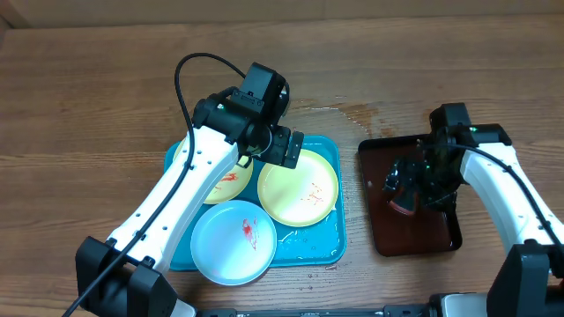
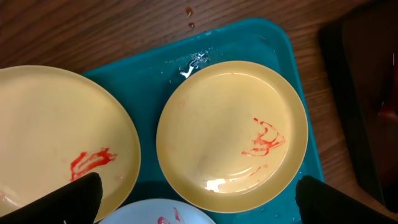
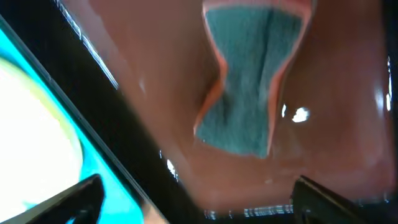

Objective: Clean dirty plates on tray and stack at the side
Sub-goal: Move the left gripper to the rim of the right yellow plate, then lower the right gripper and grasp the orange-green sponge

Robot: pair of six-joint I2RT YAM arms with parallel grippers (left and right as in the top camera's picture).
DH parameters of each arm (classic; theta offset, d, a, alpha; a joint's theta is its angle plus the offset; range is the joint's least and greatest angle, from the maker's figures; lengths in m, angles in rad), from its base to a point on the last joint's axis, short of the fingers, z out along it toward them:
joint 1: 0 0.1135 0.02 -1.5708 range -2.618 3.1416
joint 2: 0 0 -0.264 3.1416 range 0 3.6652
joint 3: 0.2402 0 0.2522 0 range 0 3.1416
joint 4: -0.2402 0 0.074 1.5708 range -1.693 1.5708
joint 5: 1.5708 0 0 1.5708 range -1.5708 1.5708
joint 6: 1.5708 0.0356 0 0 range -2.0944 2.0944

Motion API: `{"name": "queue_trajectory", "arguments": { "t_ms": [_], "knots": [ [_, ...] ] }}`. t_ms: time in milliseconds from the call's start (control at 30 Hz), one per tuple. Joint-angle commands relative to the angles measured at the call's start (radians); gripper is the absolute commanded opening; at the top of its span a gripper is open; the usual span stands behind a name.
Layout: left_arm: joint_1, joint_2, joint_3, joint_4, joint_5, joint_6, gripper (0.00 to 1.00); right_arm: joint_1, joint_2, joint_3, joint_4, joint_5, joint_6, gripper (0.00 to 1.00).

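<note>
Three plates lie on the turquoise tray (image 1: 310,248). Two are pale yellow, one at the left (image 1: 226,185) and one at the right (image 1: 298,187), and both carry red smears. The blue-white plate (image 1: 233,242) sits at the front, also smeared red. My left gripper (image 1: 286,146) hangs open above the tray's back, between the two yellow plates. In the left wrist view its fingertips (image 2: 84,198) frame the right yellow plate (image 2: 231,134) with nothing between them. My right gripper (image 1: 412,180) is open over the dark brown tray (image 1: 379,233), just short of a grey-green sponge (image 3: 245,87).
The brown tray (image 3: 323,143) stands right of the turquoise tray (image 3: 93,149). A wet patch (image 1: 345,113) shines on the wooden table behind the trays, with drops (image 2: 189,12) beyond the tray's rim. The left arm crosses the tray's left side.
</note>
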Motion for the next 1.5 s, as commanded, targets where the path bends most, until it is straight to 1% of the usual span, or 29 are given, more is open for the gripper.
{"name": "queue_trajectory", "arguments": {
  "t_ms": [0,33,67,100,200,267,300,367,433,567,633,667,700,767,800,833,1000,1033,1067,1100,1133,1200,1300,1467],
  "knots": [
    [0.002,-0.011,0.020,0.000,-0.018,-0.014,1.00,0.000,0.019,-0.024,0.064,0.063,0.068,0.95],
    [0.002,-0.011,0.020,0.000,-0.018,-0.014,1.00,-0.003,0.024,-0.024,0.081,0.064,0.086,0.95],
    [0.002,-0.011,0.020,0.000,-0.018,-0.014,1.00,-0.008,0.032,-0.024,0.095,0.064,0.111,0.93],
    [0.002,-0.011,0.020,0.000,-0.018,-0.014,1.00,-0.023,0.050,-0.024,0.119,0.064,0.162,0.83],
    [0.002,-0.011,0.020,0.002,-0.019,-0.014,1.00,-0.045,0.093,-0.024,0.171,0.066,0.181,0.86],
    [0.002,-0.011,0.020,0.004,-0.023,-0.014,1.00,-0.062,0.133,-0.024,0.194,0.064,0.196,0.82],
    [0.002,-0.011,0.020,0.004,-0.026,-0.014,1.00,-0.069,0.154,-0.024,0.203,0.064,0.198,0.82],
    [0.002,-0.011,0.020,0.004,-0.027,-0.014,1.00,-0.080,0.202,-0.024,0.227,0.064,0.197,0.85],
    [0.002,-0.011,0.020,0.004,-0.027,-0.014,1.00,-0.086,0.235,-0.024,0.251,0.064,0.190,0.85],
    [0.002,-0.011,0.020,0.004,-0.028,-0.014,1.00,-0.087,0.251,-0.015,0.292,0.065,0.186,0.80],
    [0.002,-0.011,0.020,0.007,-0.028,-0.014,1.00,-0.087,0.251,-0.003,0.292,0.068,0.182,0.74],
    [0.002,-0.011,0.020,0.008,-0.028,-0.014,1.00,-0.087,0.251,0.002,0.291,0.068,0.177,0.69],
    [0.002,-0.011,0.020,0.009,-0.028,-0.014,1.00,-0.087,0.251,0.004,0.294,0.068,0.175,0.54],
    [0.002,-0.011,0.020,0.012,-0.028,-0.014,1.00,-0.087,0.251,0.004,0.296,0.068,0.175,0.33],
    [0.002,-0.011,0.020,0.013,-0.028,-0.014,1.00,-0.087,0.251,0.004,0.297,0.068,0.175,0.27],
    [0.002,-0.011,0.020,0.019,-0.028,-0.014,1.00,-0.087,0.251,0.004,0.297,0.069,0.175,0.05],
    [0.002,-0.011,0.020,0.029,-0.028,-0.014,1.00,-0.087,0.251,0.005,0.292,0.085,0.171,0.04],
    [0.002,-0.011,0.020,0.030,-0.027,-0.014,1.00,-0.087,0.251,0.009,0.285,0.084,0.171,0.04],
    [0.002,-0.011,0.020,0.030,-0.026,-0.014,1.00,-0.087,0.251,0.016,0.273,0.085,0.171,0.34],
    [0.002,-0.011,0.020,0.030,-0.026,-0.014,1.00,-0.087,0.251,0.025,0.259,0.087,0.171,0.90],
    [0.002,-0.011,0.020,0.030,-0.026,-0.014,1.00,-0.087,0.251,0.054,0.217,0.100,0.170,1.00],
    [0.002,-0.011,0.020,0.032,-0.026,-0.014,1.00,-0.087,0.251,0.103,0.156,0.126,0.161,1.00],
    [0.002,-0.011,0.020,0.039,-0.026,-0.014,1.00,-0.087,0.248,0.217,0.019,0.135,0.141,1.00],
    [0.002,-0.011,0.020,0.045,-0.029,-0.013,1.00,-0.083,0.212,0.244,-0.114,0.067,0.145,1.00]
  ]
}}
